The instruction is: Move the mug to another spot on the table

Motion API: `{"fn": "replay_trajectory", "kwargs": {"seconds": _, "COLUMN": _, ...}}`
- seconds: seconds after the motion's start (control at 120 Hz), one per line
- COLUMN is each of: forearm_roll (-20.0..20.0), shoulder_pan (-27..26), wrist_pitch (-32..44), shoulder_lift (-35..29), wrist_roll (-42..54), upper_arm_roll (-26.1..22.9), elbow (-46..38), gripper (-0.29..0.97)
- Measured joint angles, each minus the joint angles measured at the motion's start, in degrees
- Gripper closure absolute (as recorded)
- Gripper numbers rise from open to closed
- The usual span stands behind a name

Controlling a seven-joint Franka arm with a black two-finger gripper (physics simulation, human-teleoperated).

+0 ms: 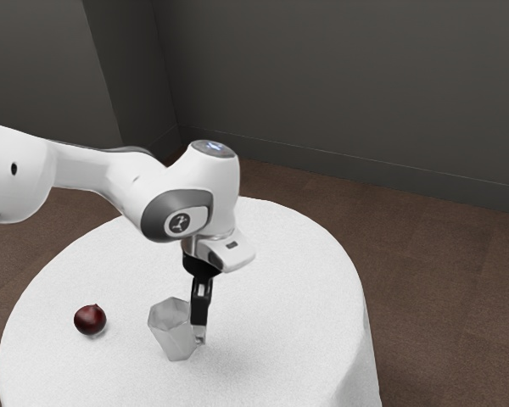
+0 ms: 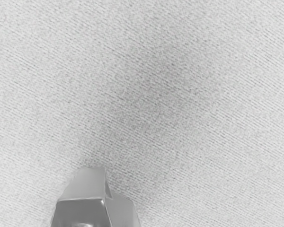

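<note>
Grey mug (image 1: 175, 326) — rim pinched by tool (image 1: 200, 332), red onion (image 1: 90, 319) nearby

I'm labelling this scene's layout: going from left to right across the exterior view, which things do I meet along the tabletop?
Dark red round fruit → mug

Round tabletop (image 1: 305, 254), white cloth. Dark red onion (image 1: 90, 320) lies on it toward the exterior view's left; grey mug (image 1: 175, 332) near it, contact unclear.
</note>
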Motion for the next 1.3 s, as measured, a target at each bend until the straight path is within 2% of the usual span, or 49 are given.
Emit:
{"fn": "replay_trajectory", "kwargs": {"seconds": 0.417, "forearm_roll": -0.29, "shoulder_pan": 2.37, "wrist_pitch": 3.09, "shoulder_lift": 3.42, "wrist_roll": 1.37, "upper_arm_roll": 0.22, "elbow": 0.32, "gripper": 0.02}}
{"fn": "replay_trajectory", "kwargs": {"seconds": 1.3, "forearm_roll": -0.05, "shoulder_pan": 3.34, "wrist_pitch": 6.58, "shoulder_lift": 6.97, "wrist_roll": 2.57, "upper_arm_roll": 0.22, "elbow": 0.16, "gripper": 0.04}}
